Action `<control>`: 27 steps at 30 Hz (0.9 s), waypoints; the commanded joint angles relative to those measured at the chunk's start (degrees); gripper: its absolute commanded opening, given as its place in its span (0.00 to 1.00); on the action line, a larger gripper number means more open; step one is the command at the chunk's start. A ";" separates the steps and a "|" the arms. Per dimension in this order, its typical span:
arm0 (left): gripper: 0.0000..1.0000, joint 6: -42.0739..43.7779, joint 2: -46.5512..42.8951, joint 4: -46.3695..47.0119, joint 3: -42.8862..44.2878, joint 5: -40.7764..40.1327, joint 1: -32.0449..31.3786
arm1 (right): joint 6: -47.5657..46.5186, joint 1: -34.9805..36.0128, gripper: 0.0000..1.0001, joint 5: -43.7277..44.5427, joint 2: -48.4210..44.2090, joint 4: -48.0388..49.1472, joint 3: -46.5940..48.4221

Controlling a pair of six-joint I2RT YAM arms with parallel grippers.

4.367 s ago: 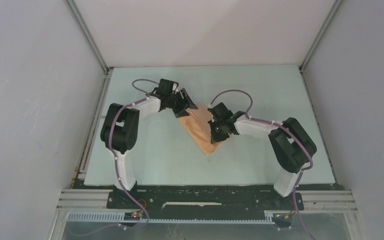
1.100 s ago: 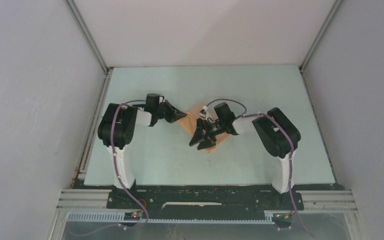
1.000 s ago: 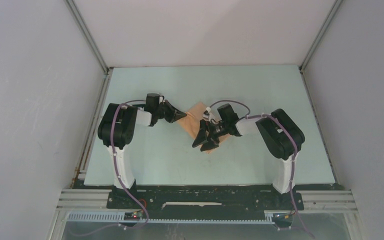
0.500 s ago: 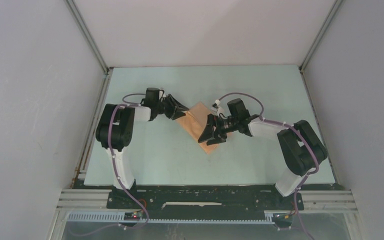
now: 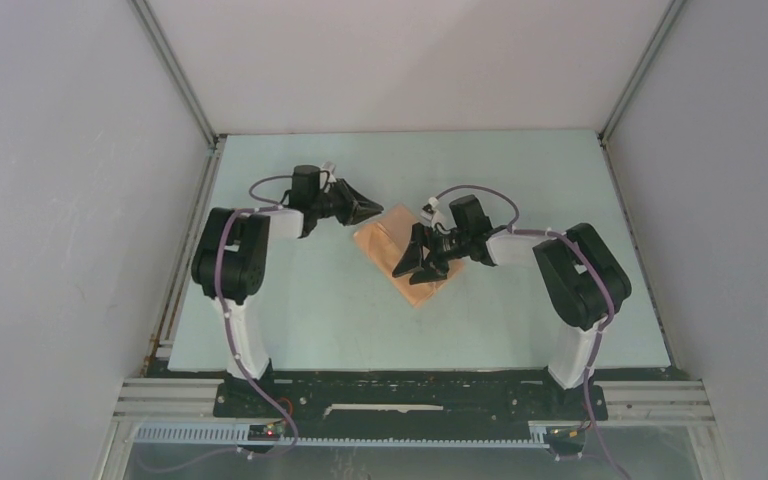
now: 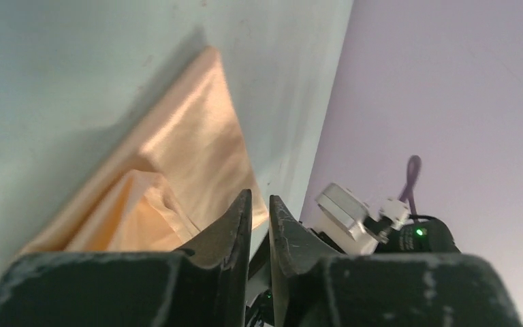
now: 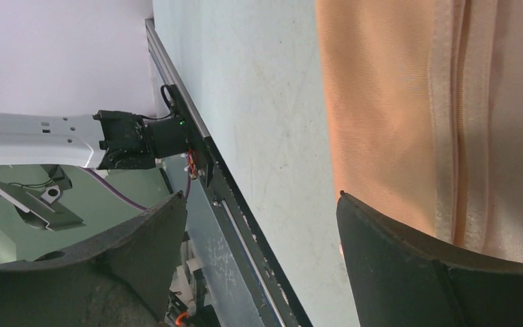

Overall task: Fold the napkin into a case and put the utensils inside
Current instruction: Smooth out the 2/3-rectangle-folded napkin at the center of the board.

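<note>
While the peach napkin [image 5: 380, 240] lies folded into a narrow oblong near the middle of the pale green tabletop [image 5: 300, 300], both arms reach in toward it from opposite sides. Its long axis runs from the far left to the near right, and the cloth rests flat on the tabletop.

Just off the napkin's far left end sits the left tool [image 5: 372, 211], pointing right. From the left wrist, the left tool [image 6: 259, 197] shows its two dark fingers [image 6: 235, 225] drawn narrow, with only a thin slit between them and nothing caught in that slit. Beyond the tips the napkin [image 6: 191, 157] spreads away, an inner layer standing up a little in a soft crease close to the tool. Whether the tips touch the cloth cannot be told.

Over the middle of the napkin hangs the right tool [image 5: 418, 270], pointing to the near left. From the right wrist, the right tool [image 7: 262, 197] stands wide and holds nothing. Both fingers lie over the napkin [image 7: 381, 102]. Layered edges show as pale stripes along the napkin's right side in that view. Contact with the cloth cannot be judged.
</note>
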 commanded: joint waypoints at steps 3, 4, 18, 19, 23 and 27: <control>0.17 -6.12 9.79 8.46 2.32 0.97 -0.84 | -0.50 -1.00 0.88 0.60 0.24 1.00 0.57; 0.17 -6.38 10.95 8.62 2.70 0.90 -0.83 | -0.90 -1.19 0.88 0.98 0.16 0.64 0.22; 0.15 -6.29 14.15 8.33 3.59 0.01 0.36 | 1.77 -5.13 0.89 1.85 1.41 2.24 -3.66; 0.17 -5.90 13.22 7.91 3.91 0.15 0.28 | 1.67 -5.02 0.88 1.74 0.60 1.54 -3.45; 0.33 1.27 6.35 -2.83 8.23 -0.07 -0.11 | -3.31 -5.30 0.90 4.82 -8.16 -7.12 -2.40; 0.55 9.15 -1.77 -15.45 13.29 -0.64 -0.19 | -14.12 -8.21 0.91 16.75 -14.62 -23.40 1.48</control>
